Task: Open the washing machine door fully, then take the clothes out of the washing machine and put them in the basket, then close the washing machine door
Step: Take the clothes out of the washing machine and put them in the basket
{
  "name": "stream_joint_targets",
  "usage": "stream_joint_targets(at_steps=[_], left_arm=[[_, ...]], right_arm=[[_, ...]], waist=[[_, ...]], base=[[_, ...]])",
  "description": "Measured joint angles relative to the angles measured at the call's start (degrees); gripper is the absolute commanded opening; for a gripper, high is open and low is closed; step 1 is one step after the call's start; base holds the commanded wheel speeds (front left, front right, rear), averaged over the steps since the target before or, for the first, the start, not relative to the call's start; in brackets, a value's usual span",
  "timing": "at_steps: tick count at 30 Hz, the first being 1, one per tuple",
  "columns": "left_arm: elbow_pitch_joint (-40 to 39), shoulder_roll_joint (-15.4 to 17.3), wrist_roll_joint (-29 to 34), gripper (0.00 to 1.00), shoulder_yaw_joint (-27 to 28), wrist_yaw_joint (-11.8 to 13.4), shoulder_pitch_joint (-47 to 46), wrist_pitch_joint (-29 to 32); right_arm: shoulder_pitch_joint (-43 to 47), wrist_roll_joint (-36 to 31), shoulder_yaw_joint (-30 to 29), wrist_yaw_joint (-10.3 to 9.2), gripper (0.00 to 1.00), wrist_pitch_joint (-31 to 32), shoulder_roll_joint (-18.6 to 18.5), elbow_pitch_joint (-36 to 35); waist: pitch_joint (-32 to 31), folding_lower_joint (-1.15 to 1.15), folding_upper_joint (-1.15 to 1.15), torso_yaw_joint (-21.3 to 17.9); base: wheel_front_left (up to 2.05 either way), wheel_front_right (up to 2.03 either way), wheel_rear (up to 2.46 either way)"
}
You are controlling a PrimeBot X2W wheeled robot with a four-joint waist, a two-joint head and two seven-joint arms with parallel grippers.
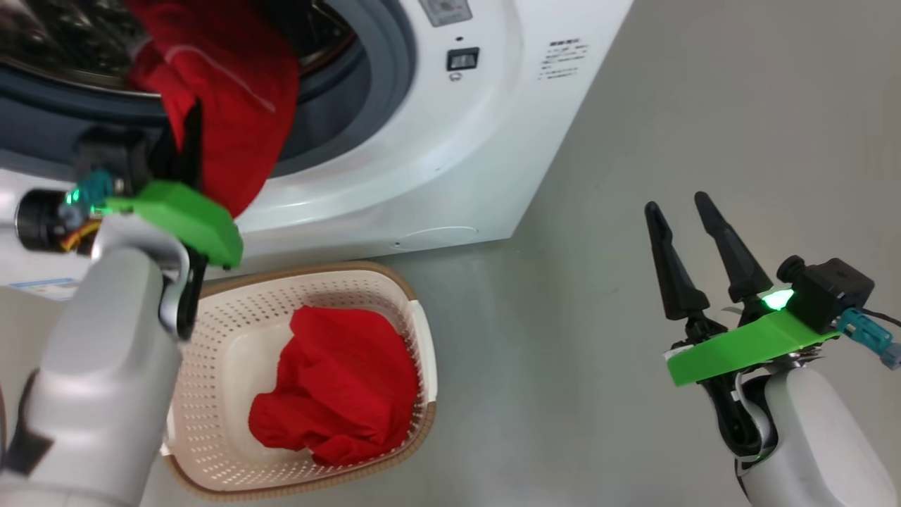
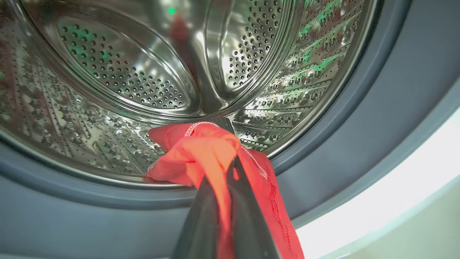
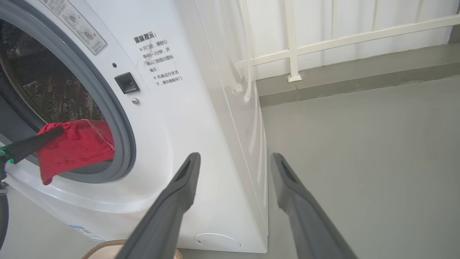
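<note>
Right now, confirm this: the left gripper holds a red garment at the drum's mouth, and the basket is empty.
Not empty: the basket already holds a red garment, as the head view shows. The left gripper does hold a second garment at the drum's mouth.

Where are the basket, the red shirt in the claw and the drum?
basket [image 1: 424, 345], head view, on its right wall.
red shirt [image 2: 205, 151], left wrist view, on bunched cloth.
drum [image 2: 125, 75], left wrist view, on back wall.
</note>
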Motion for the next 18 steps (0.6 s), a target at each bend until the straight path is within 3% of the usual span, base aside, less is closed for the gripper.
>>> stream_joint_targets(at_steps=[18], left_arm=[[-50.8,9.4,-0.3,0.00,1.5,11.7,32.7,4.2]], right_arm=[[0.6,0.2,0.1,0.00,1.00,0.0,-1.2,0.0]], waist=[[-3.4,0.00,0.00,2.6]], base=[[0.00,0.00,0.00]])
